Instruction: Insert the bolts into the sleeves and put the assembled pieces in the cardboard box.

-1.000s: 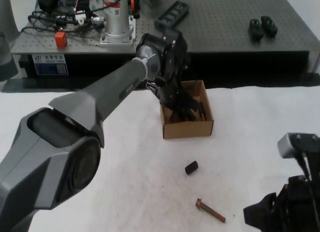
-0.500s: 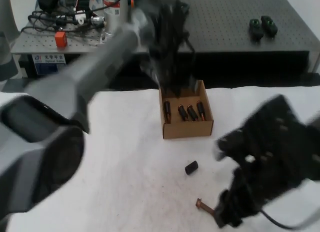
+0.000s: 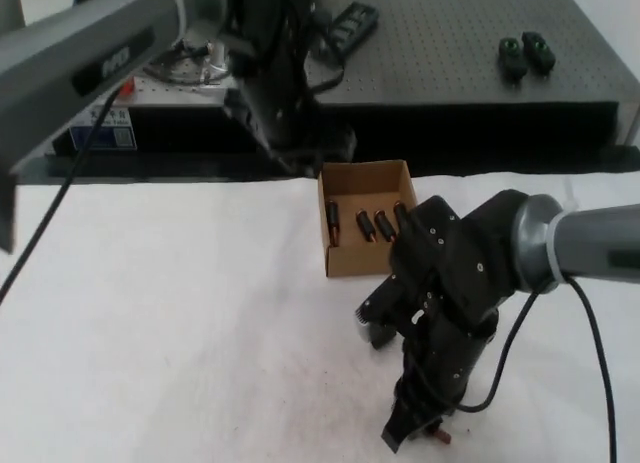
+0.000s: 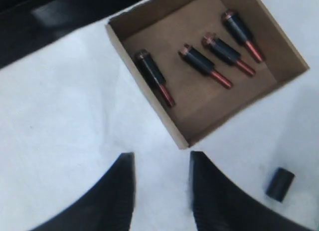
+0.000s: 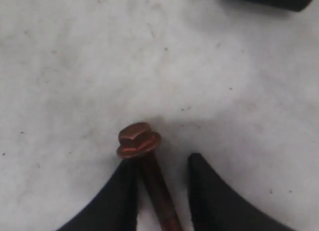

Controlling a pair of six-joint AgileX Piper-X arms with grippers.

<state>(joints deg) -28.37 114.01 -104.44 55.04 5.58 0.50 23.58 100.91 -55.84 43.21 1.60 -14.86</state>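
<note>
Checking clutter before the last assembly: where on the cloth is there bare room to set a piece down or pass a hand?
Bare: the white cloth left of the cardboard box. Crowded: in front of the box, where the right gripper straddles the bolt near the loose sleeve.

I count one cardboard box [image 4: 149, 99] on the white cloth [image 3: 150, 313]. In it lie four assembled pieces [image 4: 149, 71] [image 4: 198, 60] [image 4: 222, 49] [image 4: 238, 27], each a copper bolt pushed through a black sleeve. Outside the box there is a single loose sleeve [image 4: 279, 183], black, and a single loose bolt [image 5: 139, 140], copper-coloured with a flanged hex head. There are two arms [image 3: 90, 53] [image 3: 590, 238] over the bench, so two grippers: the left gripper [image 4: 160, 158] and the right gripper [image 5: 162, 162], with two fingers apiece. Back on the perforated bench [image 3: 450, 28] sit two small black parts [image 3: 513, 53] [image 3: 538, 48] side by side, and one black slotted tray [image 3: 345, 25].
</note>
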